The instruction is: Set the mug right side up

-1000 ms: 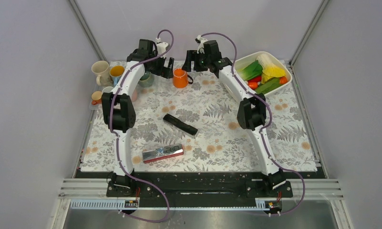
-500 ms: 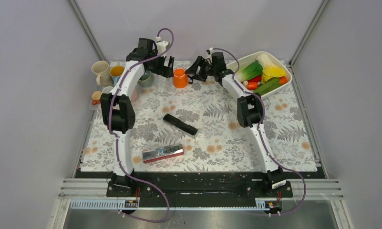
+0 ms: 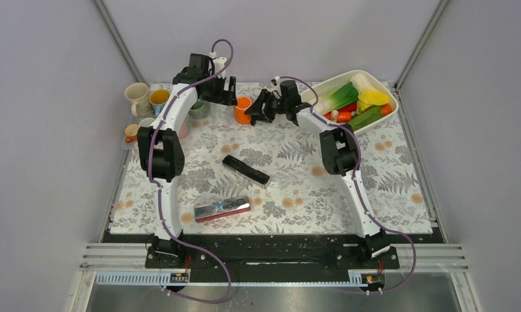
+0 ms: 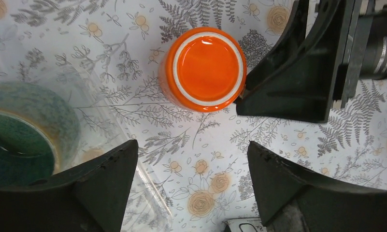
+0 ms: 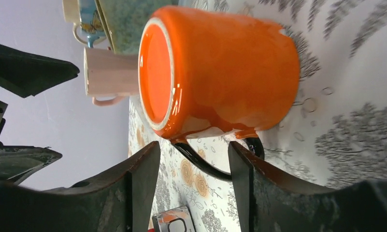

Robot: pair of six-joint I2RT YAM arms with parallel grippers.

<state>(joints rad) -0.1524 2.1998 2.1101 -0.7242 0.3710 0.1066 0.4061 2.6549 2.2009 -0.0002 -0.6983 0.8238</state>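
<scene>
The orange mug (image 3: 242, 109) stands upside down at the back of the flowered mat, base up in the left wrist view (image 4: 207, 67). Its black handle (image 5: 215, 166) points toward my right gripper (image 3: 259, 109). That gripper is turned on its side and open (image 5: 193, 150), with its fingers on either side of the handle and not closed on it. One of its fingers (image 4: 278, 67) touches the mug's side. My left gripper (image 3: 222, 91) hangs open and empty (image 4: 191, 150) just left of the mug, above the mat.
A teal mug (image 4: 22, 130) sits close to the left gripper, with a cream mug (image 3: 138, 95) and a blue-and-yellow mug (image 3: 159, 99) further left. A white tub of vegetables (image 3: 329, 83) stands back right. A black remote (image 3: 245, 170) lies mid-mat and a silver packet (image 3: 222, 208) near the front edge.
My right gripper has swung down and to the left, turned sideways, and come up against the mug with the handle between its fingers. The left arm has stayed put.
</scene>
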